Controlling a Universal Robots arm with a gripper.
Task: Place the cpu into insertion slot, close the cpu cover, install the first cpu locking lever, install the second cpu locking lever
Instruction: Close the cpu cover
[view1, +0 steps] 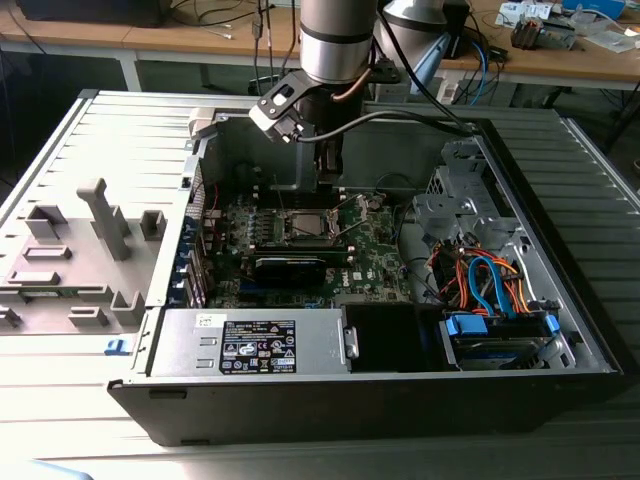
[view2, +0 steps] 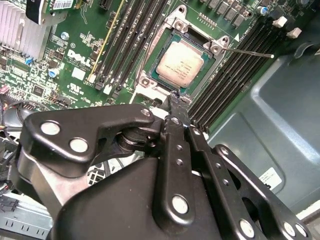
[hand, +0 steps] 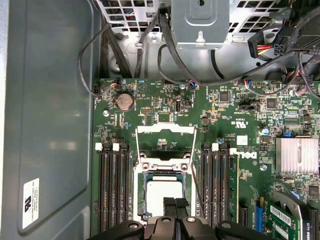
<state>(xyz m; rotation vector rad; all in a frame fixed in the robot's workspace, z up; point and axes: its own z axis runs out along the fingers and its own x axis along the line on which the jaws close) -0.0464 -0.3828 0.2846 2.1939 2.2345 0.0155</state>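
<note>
cpu (view2: 181, 61) is being seen seated in insertion slot (view2: 215, 47), cpu cover (hand: 165, 129) flipped open; gripper (view2: 176, 97) is being held clenched, empty, near slot.

The cpu (view2: 181, 61) is seen seated flat in the insertion slot (view2: 216, 47), just beyond the fingers (view2: 174, 135), whose tips are pressed together close by the slot's near edge. A thin metal lever (view2: 250, 52) is angled outward from the slot, across black memory slots (view2: 227, 75).
</note>
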